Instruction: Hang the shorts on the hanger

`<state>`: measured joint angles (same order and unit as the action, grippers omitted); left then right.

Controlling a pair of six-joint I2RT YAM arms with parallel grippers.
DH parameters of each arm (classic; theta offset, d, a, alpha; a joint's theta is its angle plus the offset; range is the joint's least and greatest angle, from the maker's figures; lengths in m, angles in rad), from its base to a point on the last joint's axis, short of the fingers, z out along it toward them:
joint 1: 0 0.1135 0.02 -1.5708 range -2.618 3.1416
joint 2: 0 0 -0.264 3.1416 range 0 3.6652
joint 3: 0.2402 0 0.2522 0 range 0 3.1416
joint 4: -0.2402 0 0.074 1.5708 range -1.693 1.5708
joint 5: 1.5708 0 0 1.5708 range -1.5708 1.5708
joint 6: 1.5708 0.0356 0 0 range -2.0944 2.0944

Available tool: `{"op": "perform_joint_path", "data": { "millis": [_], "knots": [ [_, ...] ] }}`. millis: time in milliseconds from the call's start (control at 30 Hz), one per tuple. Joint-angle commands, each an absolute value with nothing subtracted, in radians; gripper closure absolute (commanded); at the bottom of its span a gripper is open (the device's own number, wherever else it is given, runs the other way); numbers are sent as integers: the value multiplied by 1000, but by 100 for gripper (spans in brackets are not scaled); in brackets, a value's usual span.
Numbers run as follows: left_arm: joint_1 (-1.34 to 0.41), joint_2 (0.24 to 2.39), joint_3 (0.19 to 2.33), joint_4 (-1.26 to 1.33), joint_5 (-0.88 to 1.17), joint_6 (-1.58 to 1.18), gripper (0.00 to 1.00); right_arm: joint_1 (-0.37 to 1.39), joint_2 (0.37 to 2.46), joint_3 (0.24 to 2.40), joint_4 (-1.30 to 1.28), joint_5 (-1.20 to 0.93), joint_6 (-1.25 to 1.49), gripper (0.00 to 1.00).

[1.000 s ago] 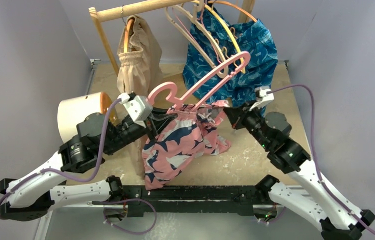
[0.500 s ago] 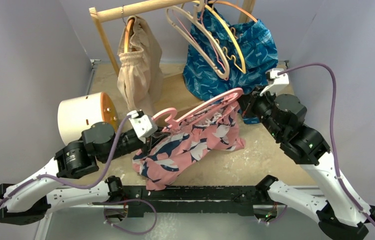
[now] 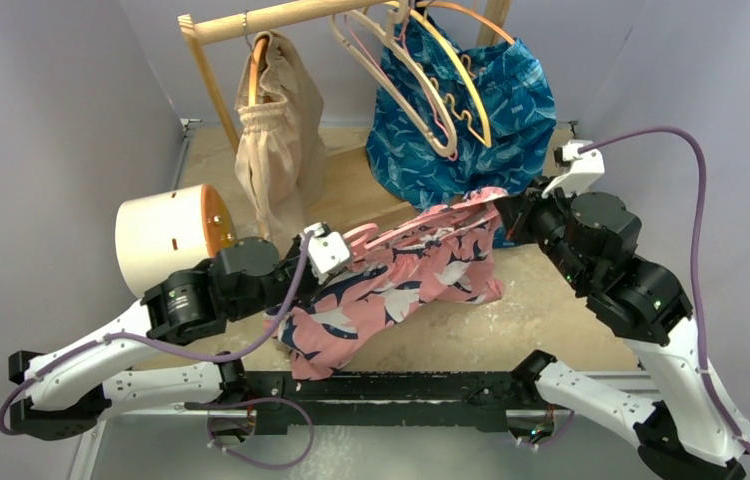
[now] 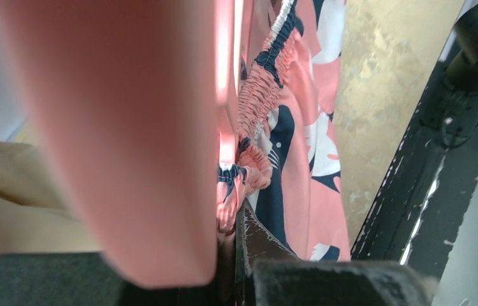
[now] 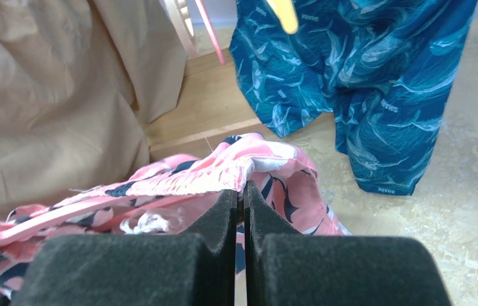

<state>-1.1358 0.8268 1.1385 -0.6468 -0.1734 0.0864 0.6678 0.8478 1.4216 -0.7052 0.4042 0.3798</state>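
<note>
1. Both of your grippers are clamping the shorts (image 3: 401, 285), which are hanging across the middle of the overhead frame.
2. Your left gripper (image 3: 343, 265) is pinching the gathered waistband just beside the hanger (image 3: 363, 236) hook, left of centre.
3. Your right gripper (image 3: 507, 214) is pressing its jaws together on the opposite waistband edge, right of centre.
4. Fabric is covering most of the hanger's sloping arm and sagging toward the lower left.
</note>
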Motion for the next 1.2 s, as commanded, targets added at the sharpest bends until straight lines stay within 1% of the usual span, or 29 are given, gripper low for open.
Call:
{"op": "perform_joint_path", "data": {
  "millis": [0,100,233,367,467,567,633,700,900,1167],
  "knots": [
    [-1134,877,1192,-725,-278,116,100,660,839,1463,-671,356,329,100],
    [-1134,903,1203,-708,-251,124,100,660,827,1424,-613,134,305,100],
    [-1134,913,1204,-689,-213,130,100,660,801,1327,-541,-63,274,100],
    [-1134,906,1196,-679,-185,128,100,660,797,1254,-556,-164,259,89],
    [-1133,892,1184,-664,-154,121,100,661,795,1230,-582,-191,222,76],
    [-1134,886,1174,-658,-119,115,100,661,792,1247,-617,-212,191,63],
    [-1133,883,1169,-660,-105,112,100,661,786,1273,-638,-212,167,57],
    [-1134,883,1167,-664,-83,112,100,661,778,1299,-650,-216,138,54],
    [-1134,891,1175,-661,-17,107,100,661,753,1305,-627,-315,23,48],
    [-1134,904,1181,-645,34,108,100,662,790,1256,-525,-473,-77,47]
  ]
}}
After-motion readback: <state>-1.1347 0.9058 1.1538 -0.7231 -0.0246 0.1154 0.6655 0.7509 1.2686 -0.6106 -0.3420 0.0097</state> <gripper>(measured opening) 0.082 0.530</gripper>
